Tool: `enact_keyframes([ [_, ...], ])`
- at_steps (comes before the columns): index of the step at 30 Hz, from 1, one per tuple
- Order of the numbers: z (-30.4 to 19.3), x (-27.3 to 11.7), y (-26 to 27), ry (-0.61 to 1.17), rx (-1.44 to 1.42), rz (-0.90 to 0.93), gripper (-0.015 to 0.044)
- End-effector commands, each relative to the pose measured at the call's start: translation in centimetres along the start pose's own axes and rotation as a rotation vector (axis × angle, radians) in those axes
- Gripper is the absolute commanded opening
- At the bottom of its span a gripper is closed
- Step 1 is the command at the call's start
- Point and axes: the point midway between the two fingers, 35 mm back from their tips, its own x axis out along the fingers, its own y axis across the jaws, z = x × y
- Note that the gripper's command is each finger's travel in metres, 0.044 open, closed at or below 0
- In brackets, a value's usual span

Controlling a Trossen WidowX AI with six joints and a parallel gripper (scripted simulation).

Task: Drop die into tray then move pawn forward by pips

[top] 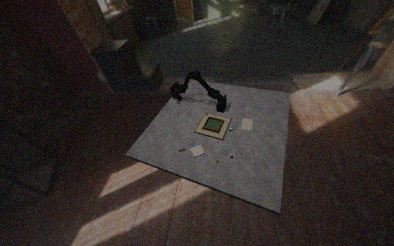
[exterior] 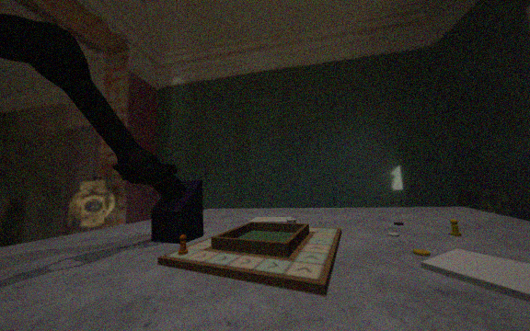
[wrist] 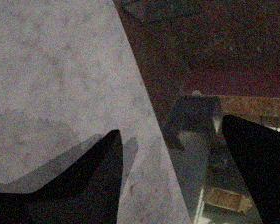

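Die: a small pale block, which I take to be the die (top: 231, 129) (exterior: 291, 221), on the table (top: 252, 174) (exterior: 109, 299) (wrist: 41, 60) just beside the board (top: 200, 132) (exterior: 311, 271), outside the tray (top: 213, 130) (exterior: 251, 246) (its pips are too small to read).
Tray: dark-walled, green inside, in the middle of the board's ring of arrowed squares.
Pawn: the orange one (top: 206, 113) (exterior: 182, 245) stands upright at a corner of the board.
Sheet: a cream one (top: 247, 124) (exterior: 271, 219) lies flat, on the die's other side from the board.
Slab: a white one (top: 197, 151) (exterior: 495, 273), flat, with a yellow oblong (top: 206, 148) (exterior: 421, 252) near it and a grey bar (top: 182, 149) on its other side.
Loose pieces: a yellow pawn (top: 217, 160) (exterior: 455, 228), a dark piece (top: 232, 157) (exterior: 398, 223) and a small white piece (top: 219, 149) (exterior: 394, 234), set apart.
Surface: mottled grey, with the arm's shadow across it.
Room: dim, with a dark green wall (exterior: 339, 138) and slanting patches of sun on the brown floor (top: 142, 212) (rather handsome).
Arm: from its base (top: 221, 104) (exterior: 178, 225) near the board, it (top: 202, 82) (exterior: 95, 106) arches up and over, then bends down towards the table's edge.
Gripper: open (top: 178, 98) (wrist: 171, 124), nothing between its fingers, well apart from die and pawn.
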Motion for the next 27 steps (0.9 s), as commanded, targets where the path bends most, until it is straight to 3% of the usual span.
enact_keyframes([
  [1, 5.2, -0.4, 1.3, -0.102, 0.067, 0.057, 0.0275],
  [15, 21.2, -5.3, 8.9, -0.369, 0.326, 0.382, 0.0275],
  [27, 31.5, -15.0, 18.9, -0.41, 0.465, 0.778, 0.0275],
])
